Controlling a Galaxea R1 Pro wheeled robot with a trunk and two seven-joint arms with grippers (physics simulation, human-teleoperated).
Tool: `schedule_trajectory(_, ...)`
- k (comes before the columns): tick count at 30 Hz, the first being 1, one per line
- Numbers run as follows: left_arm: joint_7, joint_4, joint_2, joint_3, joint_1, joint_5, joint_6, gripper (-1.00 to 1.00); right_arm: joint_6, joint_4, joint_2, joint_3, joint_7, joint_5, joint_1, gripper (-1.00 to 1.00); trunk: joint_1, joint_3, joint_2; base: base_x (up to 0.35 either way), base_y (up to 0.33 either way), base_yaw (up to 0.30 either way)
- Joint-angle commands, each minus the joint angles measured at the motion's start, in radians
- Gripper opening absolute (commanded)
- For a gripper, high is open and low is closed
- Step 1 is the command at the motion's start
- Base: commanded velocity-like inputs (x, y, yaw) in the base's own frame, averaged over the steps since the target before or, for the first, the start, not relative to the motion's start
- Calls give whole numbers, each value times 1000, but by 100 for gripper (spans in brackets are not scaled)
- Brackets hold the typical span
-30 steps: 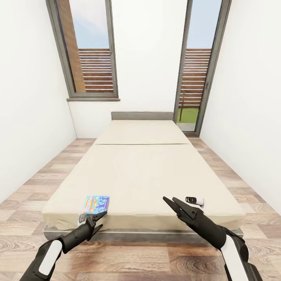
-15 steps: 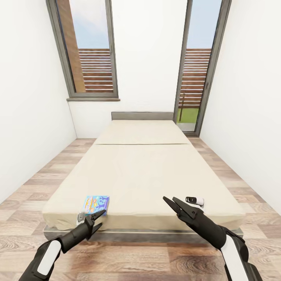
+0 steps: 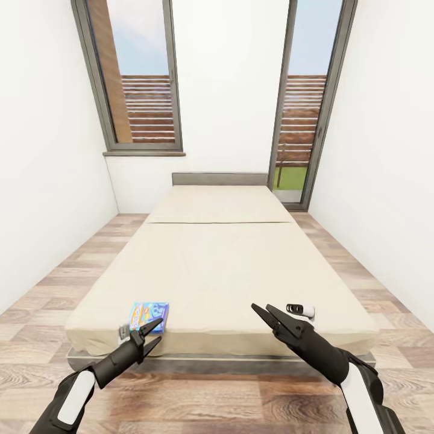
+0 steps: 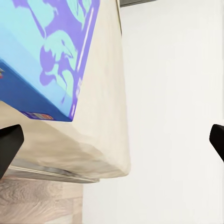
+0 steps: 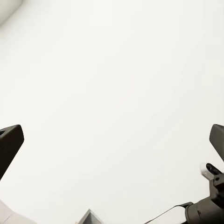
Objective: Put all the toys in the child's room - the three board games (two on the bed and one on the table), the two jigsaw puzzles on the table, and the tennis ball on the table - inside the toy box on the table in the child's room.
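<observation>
Now: small blue game [image 3: 149, 314] flat near bed [image 3: 217, 265] foot corner, left gripper [image 3: 150, 336] just short, jaws wide. Right gripper [image 3: 269, 315] jaws wide, empty. Box likely light, stiff; pinch overhanging-side edge.

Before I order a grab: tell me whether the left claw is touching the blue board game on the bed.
Apart. In the left wrist view the blue board game lies on the bed ahead of the open left claw, with mattress showing between its fingertips and the box.
</observation>
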Motion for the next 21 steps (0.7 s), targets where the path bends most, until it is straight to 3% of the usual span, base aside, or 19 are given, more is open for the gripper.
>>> schedule_trajectory(1,-5,0,0,1,-1,2,5,100,5,0,1,-2,1,-1,-1,100,0,-1,0,0,0,0)
schedule_trajectory(21,-25,1,13,10,-1,7,7,100,5,0,1,-5,-3,-1,-1,100,0,-1,0,0,0,0)
